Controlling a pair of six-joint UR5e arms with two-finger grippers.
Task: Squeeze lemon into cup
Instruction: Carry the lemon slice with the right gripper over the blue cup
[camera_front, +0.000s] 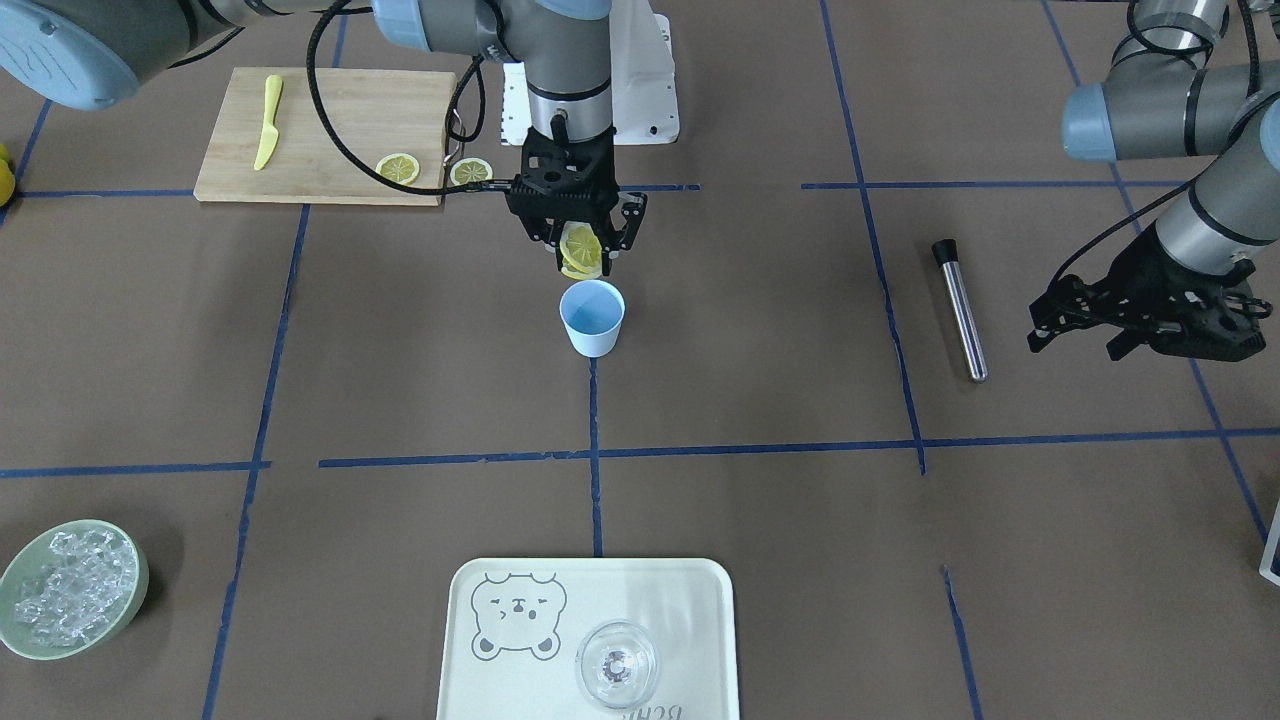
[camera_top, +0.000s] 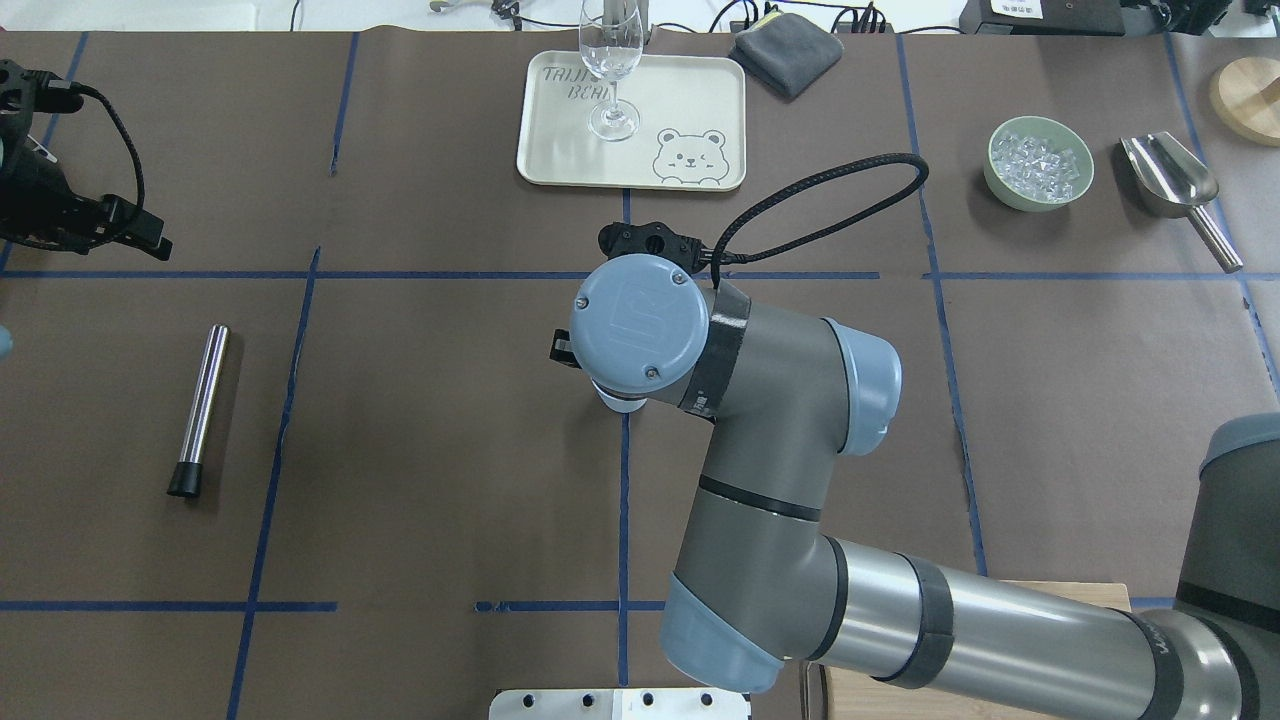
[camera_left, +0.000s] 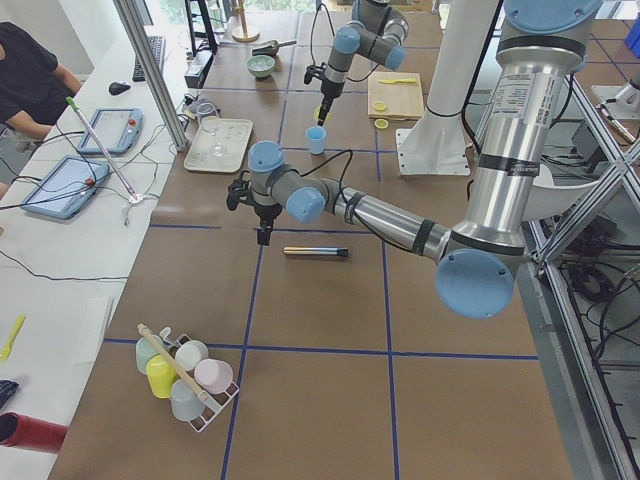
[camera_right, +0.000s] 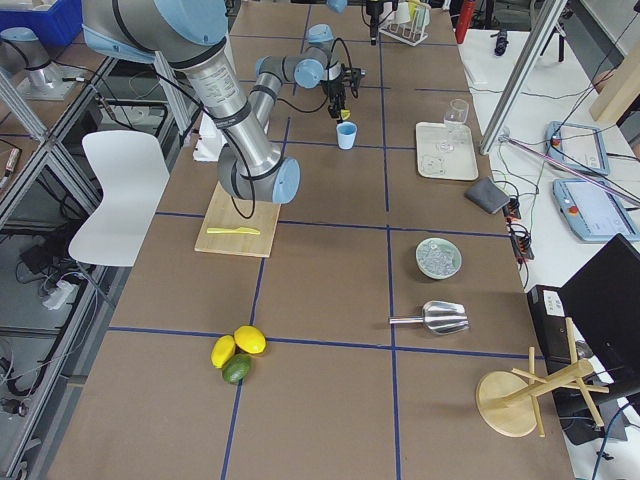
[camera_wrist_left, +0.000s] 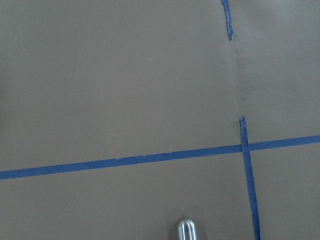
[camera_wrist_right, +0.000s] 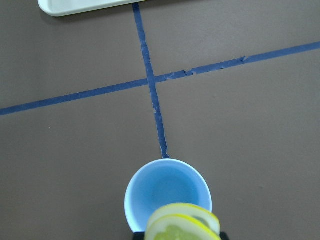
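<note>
Above one light-blue cup (camera_front: 592, 318), right fingers (camera_front: 612, 248) tight around two lemon slices (camera_front: 581, 248); left fingers wide open.

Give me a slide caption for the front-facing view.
Right gripper holds the lemon just above the light-blue cup, the left gripper parked beside a metal tube.

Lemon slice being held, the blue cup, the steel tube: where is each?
lemon slice (camera_front: 581, 248), exterior front-facing view, on its cut face.
cup (camera_front: 591, 312), exterior front-facing view, on its inner wall.
steel tube (camera_front: 962, 312), exterior front-facing view, mid-shaft.
</note>
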